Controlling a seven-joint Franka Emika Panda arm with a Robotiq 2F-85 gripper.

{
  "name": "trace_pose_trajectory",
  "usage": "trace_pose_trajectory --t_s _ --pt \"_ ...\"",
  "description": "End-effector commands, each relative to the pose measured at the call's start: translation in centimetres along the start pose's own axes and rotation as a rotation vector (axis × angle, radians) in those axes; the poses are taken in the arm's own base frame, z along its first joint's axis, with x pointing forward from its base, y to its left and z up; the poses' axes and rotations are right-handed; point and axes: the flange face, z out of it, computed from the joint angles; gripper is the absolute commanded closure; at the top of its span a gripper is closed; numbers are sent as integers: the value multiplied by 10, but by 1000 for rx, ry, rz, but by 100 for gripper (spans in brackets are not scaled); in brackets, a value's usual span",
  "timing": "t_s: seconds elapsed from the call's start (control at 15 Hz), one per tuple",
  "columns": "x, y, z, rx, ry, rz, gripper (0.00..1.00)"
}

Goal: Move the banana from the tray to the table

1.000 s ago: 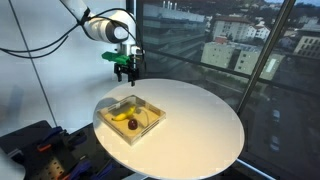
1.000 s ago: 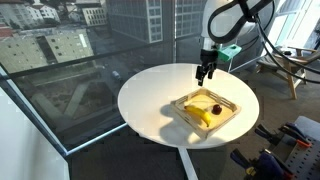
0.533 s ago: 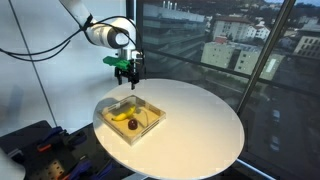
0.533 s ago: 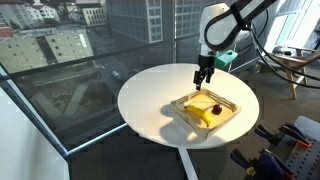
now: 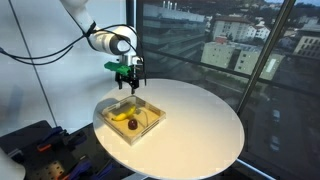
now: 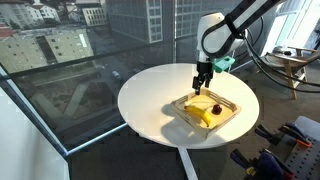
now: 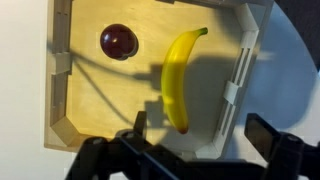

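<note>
The yellow banana lies in the pale tan tray, beside a small dark reddish round fruit. In both exterior views the banana rests in the tray on the round white table. My gripper is open and empty, hanging above the tray's edge. In the wrist view its fingers straddle the banana's lower tip and the tray wall.
The tray sits near the table's rim on the robot's side. Large windows with a city view stand behind the table. Dark equipment sits on the floor by the table, and a chair stands further off.
The gripper has moved down and a little toward the tray over the last second. The banana and fruit have not moved.
</note>
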Motion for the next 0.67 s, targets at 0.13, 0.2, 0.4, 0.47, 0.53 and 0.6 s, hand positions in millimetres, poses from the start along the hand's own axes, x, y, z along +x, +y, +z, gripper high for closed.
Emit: trace_pose_trajectory --t_s 0.13,0.2,0.4,0.47,0.53,0.6 --pt "9 1 8 -20 35 20 0" --pt "9 1 10 -21 42 21 0" --pt "9 0 17 -24 52 26 0" --pt "8 0 19 -24 52 28 0" --pt "8 0 21 -25 50 28 0" --pt "7 1 23 -25 46 28 0"
